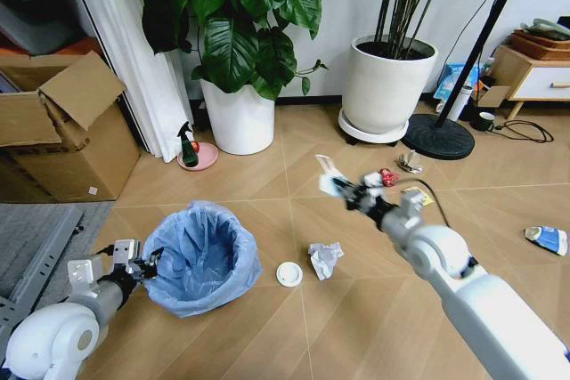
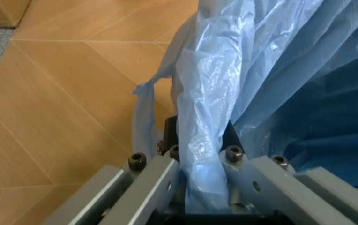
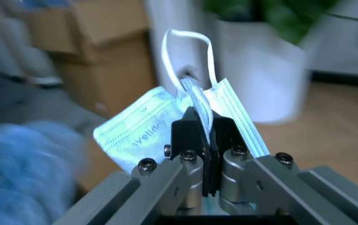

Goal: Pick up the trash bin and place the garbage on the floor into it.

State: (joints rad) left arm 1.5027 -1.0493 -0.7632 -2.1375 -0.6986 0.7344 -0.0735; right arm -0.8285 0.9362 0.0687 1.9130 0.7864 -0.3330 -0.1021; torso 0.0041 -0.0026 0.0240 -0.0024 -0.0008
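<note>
Trash bin: on floor, near-left, light, bag-lined; left gripper jaws pinching crinkled rim. Face mask: limp, featherweight, pinched mid-fold in right gripper jaws, aloft right of bin. Tissue, white disc on floor.

I see my left gripper clamped on the bin rim, while my right gripper pinches a pale face mask above the floor.

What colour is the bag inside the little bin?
Light blue and crinkly. The bag lining the trash bin shows best in the head view.
</note>
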